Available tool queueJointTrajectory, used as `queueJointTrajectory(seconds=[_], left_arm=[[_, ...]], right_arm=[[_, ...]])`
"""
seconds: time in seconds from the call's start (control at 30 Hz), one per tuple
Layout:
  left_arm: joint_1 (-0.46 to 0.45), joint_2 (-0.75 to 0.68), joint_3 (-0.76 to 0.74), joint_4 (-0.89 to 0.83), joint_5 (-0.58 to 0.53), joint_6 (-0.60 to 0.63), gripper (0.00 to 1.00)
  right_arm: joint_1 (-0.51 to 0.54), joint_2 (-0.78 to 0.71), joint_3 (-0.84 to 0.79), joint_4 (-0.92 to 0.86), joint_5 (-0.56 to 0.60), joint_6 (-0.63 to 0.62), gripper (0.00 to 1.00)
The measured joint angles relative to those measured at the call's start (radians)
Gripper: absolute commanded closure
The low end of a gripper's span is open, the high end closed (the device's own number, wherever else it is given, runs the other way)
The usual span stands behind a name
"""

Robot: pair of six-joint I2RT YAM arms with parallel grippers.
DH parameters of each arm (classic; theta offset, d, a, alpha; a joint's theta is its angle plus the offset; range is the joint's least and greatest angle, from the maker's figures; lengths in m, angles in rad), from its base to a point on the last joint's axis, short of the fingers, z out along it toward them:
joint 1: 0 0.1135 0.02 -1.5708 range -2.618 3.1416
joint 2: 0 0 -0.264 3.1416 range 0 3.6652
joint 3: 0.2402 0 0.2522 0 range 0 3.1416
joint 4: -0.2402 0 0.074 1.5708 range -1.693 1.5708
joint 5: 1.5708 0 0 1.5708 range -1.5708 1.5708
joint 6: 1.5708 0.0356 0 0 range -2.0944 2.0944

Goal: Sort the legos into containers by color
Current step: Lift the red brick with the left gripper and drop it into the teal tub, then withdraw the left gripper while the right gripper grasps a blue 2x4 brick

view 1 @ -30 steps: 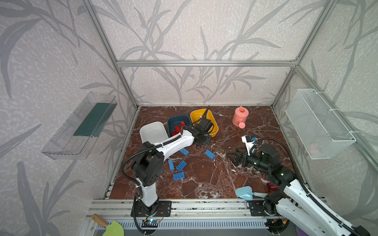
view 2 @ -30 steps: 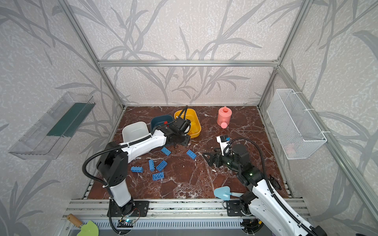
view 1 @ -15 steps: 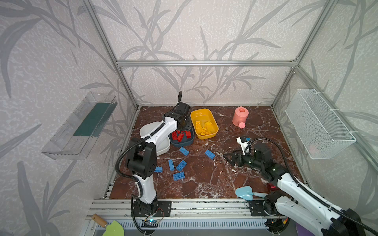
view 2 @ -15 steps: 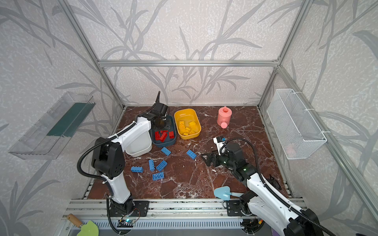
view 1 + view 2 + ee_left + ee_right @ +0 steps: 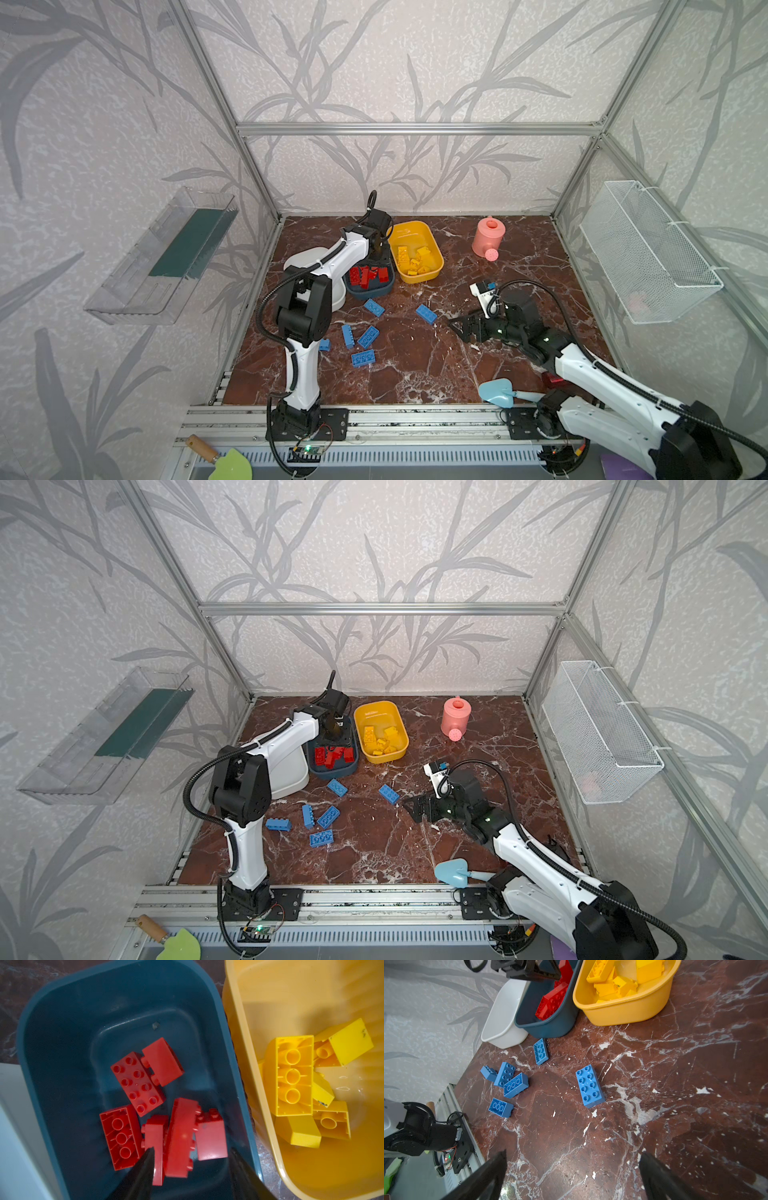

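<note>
Left gripper first: its two dark fingers stand parted, pointing down into the dark teal tub, and under them lies a jumble of red bricks, some studs-up, some flipped hollow-side up, one on its edge right below the gap. Whether a fingertip touches that brick, I cannot tell. Just to the right of the teal tub sits the yellow tub with a heap of yellow bricks at its near end. On the teal tub's left, pressed against it, is the white tub, largely hidden behind the left arm in both top views. Over to the right gripper: jaws spread wide, gripping nothing, low over the bare marble floor at mid-right. Ahead of it, to its left, lies a lone blue brick, studs up. Further left a cluster of blue bricks is scattered on the floor near the left arm, and one more lies just in front of the teal tub. At the far right stands a pink watering can, a wire basket hangs on the right wall, and a pale blue trowel lies at the near edge.
</note>
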Motion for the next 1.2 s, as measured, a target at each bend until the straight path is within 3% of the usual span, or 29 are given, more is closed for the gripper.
queueJointTrajectory(seconds=[0.13, 0.3, 0.5, 0.83, 0.93, 1.0, 1.07, 1.2], left_arm=[[0.000, -0.050, -0.008, -0.015, 0.006, -0.001, 0.36], [-0.002, -0.256, -0.094, -0.011, 0.027, -0.010, 0.34], [-0.025, -0.580, -0.325, 0.022, 0.070, -0.019, 0.33], [-0.048, -0.960, -0.672, -0.007, 0.098, -0.042, 0.33], [-0.048, -1.070, -0.720, -0.011, 0.096, -0.048, 0.33], [-0.048, -1.127, -0.730, -0.018, 0.093, -0.052, 0.33], [-0.048, -1.160, -0.730, -0.022, 0.090, -0.053, 0.33], [-0.048, -1.186, -0.730, -0.041, 0.077, -0.053, 0.33]], right_arm=[[0.053, 0.112, 0.081, -0.024, 0.035, -0.058, 0.00], [0.116, 0.326, 0.233, -0.072, 0.099, -0.156, 0.00], [0.164, 0.566, 0.398, -0.175, 0.179, -0.247, 0.01], [0.184, 0.762, 0.544, -0.254, 0.255, -0.307, 0.11], [0.186, 0.816, 0.575, -0.266, 0.271, -0.317, 0.20], [0.186, 0.836, 0.584, -0.277, 0.284, -0.323, 0.31], [0.186, 0.843, 0.595, -0.283, 0.288, -0.325, 0.44], [0.187, 0.855, 0.610, -0.294, 0.300, -0.325, 0.57]])
